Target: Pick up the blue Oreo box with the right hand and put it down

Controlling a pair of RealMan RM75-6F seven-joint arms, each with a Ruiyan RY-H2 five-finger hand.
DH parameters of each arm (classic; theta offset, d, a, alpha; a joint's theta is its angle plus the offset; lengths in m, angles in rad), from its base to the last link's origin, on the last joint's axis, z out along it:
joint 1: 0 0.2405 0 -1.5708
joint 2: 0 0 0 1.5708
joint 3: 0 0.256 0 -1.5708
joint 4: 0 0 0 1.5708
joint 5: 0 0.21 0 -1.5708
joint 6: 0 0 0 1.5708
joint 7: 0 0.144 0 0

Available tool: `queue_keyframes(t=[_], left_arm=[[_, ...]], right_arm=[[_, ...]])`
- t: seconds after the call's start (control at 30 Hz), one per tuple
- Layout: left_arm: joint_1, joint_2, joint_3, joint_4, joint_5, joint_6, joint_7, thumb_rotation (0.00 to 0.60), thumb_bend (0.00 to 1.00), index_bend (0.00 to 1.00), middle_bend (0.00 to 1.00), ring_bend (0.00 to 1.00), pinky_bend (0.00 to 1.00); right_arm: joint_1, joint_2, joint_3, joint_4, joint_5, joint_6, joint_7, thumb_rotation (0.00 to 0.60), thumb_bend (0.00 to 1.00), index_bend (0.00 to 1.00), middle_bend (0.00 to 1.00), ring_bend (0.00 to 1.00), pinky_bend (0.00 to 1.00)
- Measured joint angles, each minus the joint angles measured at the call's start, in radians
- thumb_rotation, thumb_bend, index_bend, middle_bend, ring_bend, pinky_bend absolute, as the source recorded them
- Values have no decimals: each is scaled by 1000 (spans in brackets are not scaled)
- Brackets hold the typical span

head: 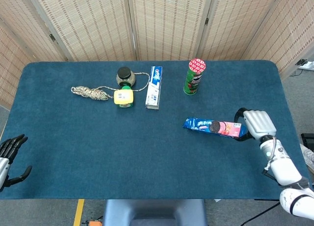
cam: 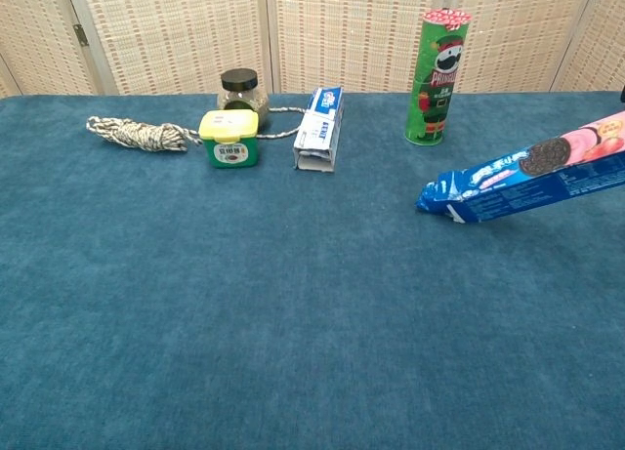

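Note:
The blue Oreo box (head: 213, 126) lies lengthwise at the right of the blue table, with a pink end toward my right hand (head: 257, 123). That white hand grips the box's right end. In the chest view the Oreo box (cam: 527, 182) is tilted, its right end raised and its left end low by the cloth; the right hand is outside that frame. My left hand (head: 10, 157) hovers above the table's near left edge, fingers apart and holding nothing.
A green Pringles can (head: 194, 77) stands behind the box. Further left are a toothpaste box (head: 154, 87), a yellow-lidded tub (head: 123, 97), a dark-lidded jar (head: 124, 76) and a coil of rope (head: 91, 92). Woven screens close off the back.

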Motion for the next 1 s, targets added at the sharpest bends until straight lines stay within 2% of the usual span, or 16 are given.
queue_keyframes(t=[0.17, 0.5, 0.73, 1.0], left_arm=[[-13, 4, 5, -5, 3, -24, -6, 600, 408, 0, 77, 71, 76], [-28, 3, 6, -10, -9, -53, 6, 600, 409, 0, 78, 71, 76], [-33, 3, 7, -12, -13, -62, 9, 600, 409, 0, 82, 72, 78], [-44, 3, 10, -16, -16, -84, 10, 600, 409, 0, 85, 74, 82]], right_arm=[[53, 91, -34, -15, 11, -52, -26, 600, 141, 502, 282, 310, 269], [72, 261, -55, -156, 12, -5, -45, 600, 141, 502, 265, 278, 233], [29, 405, -57, -258, -46, 36, 27, 600, 141, 502, 245, 255, 215], [-41, 505, -50, -301, -157, 64, 191, 600, 140, 502, 242, 253, 215]])
